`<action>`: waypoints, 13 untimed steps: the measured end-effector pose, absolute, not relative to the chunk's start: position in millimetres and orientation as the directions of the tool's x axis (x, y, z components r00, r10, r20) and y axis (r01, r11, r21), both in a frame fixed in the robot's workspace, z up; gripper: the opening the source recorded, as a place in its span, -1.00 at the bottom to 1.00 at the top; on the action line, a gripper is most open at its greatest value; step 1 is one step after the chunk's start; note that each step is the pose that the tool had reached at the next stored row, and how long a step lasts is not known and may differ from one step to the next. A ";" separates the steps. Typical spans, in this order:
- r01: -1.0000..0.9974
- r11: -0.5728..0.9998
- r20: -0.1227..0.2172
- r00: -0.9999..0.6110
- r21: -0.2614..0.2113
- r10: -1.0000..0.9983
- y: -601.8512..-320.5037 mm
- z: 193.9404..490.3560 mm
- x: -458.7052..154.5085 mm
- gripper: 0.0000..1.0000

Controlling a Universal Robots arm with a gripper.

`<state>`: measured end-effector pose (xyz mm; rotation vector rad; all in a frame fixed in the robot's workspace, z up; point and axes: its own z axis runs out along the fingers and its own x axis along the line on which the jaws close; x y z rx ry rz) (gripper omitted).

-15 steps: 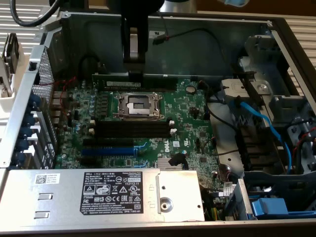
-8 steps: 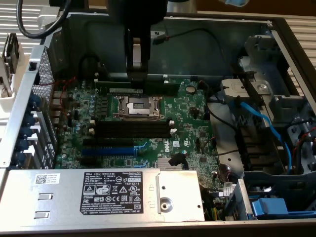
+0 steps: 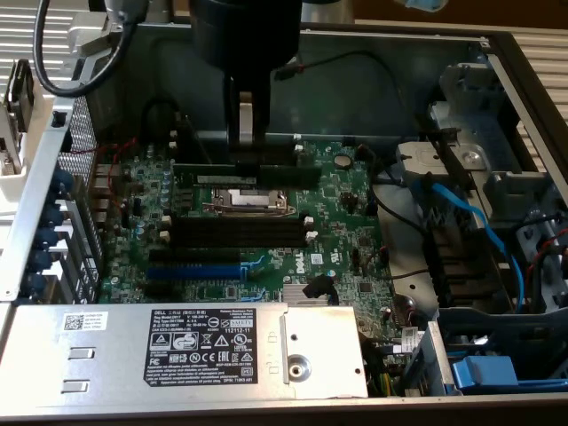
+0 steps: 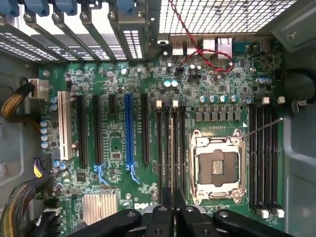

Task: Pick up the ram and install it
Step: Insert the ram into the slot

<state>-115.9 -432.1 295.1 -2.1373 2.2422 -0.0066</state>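
One black robot gripper (image 3: 247, 158) hangs over the green motherboard (image 3: 342, 235) of an opened desktop computer. Its fingers (image 4: 163, 217) are closed almost together, pinching the ram (image 3: 209, 171) at the middle of its long upper edge. In the exterior view the dark stick lies level and crosswise beneath the arm, just beyond the silver CPU socket (image 3: 246, 201) as that camera sees it.

In the wrist view the stick appears edge-on, a thin line running out from between the fingertips. It lines up with the bank of black memory slots (image 4: 161, 148) with white end clips, which lies between the blue expansion slot (image 4: 128, 128) and the socket. Whether the stick's lower edge touches a slot cannot be told.

A second bank of black slots (image 4: 264, 158) lies on the socket's other side. A labelled grey metal housing (image 3: 200, 351) spans the foreground of the exterior view. A blue cable (image 3: 470, 222) curves through the drive bay on the exterior view's right.
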 end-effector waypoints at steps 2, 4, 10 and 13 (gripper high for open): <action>-0.998 0.048 -0.028 -0.047 -0.033 -0.998 -432.2 291.5 -115.8 -0.76; -0.998 0.048 -0.024 -0.047 -0.033 -0.999 -430.8 288.7 -115.7 -0.76; -0.998 0.048 -0.016 -0.047 -0.029 -0.999 -429.4 283.2 -115.4 -0.76; -0.998 0.048 -0.016 -0.047 -0.027 -0.999 -430.8 278.9 -115.0 -0.76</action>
